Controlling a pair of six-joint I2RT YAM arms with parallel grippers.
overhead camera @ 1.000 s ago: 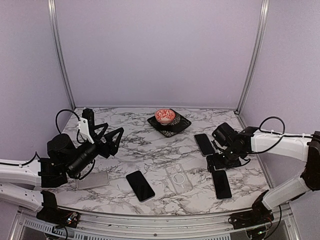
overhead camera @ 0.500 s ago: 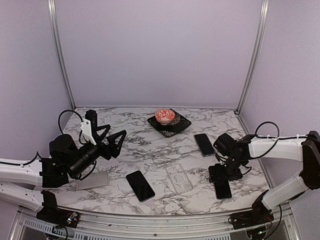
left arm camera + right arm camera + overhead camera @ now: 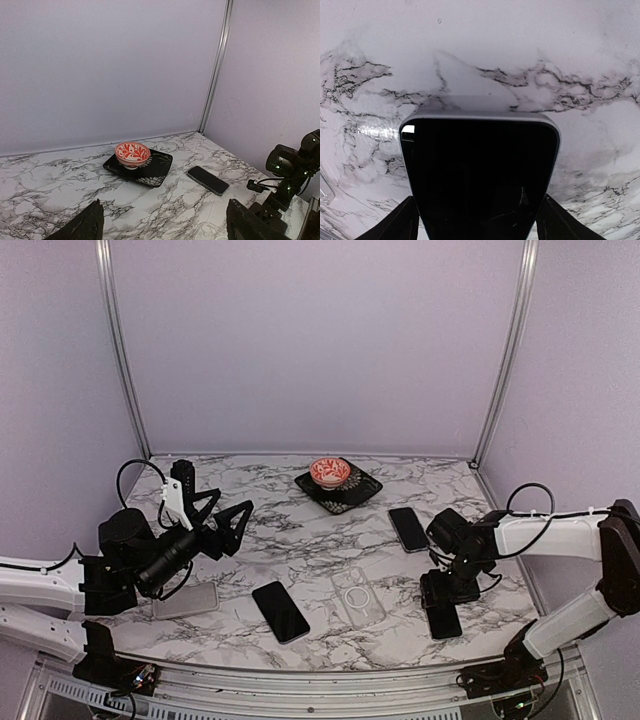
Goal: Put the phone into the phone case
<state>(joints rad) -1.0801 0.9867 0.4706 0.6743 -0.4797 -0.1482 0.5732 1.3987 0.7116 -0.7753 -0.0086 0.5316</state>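
Right gripper (image 3: 447, 590) is straddling the phone (image 3: 480, 170) flat on the table (image 3: 300, 540), 2 fingers (image 3: 405, 222) flanking its sides prob for pickup, can't tell if pinching. Phone case (image 3: 358, 597) is lying nearby left; left gripper (image 3: 162, 227) is gaping, empty.

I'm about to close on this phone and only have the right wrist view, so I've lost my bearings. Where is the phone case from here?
Observer: The clear phone case lies flat on the table, to the left of the right gripper and apart from it.
Operator: Any other phones around?
Observer: Yes: a near dark phone left of the case, and a far dark phone farther back.
Operator: Is the left arm in the way?
Observer: No. The left gripper hangs open over the table's left side, away from the case.
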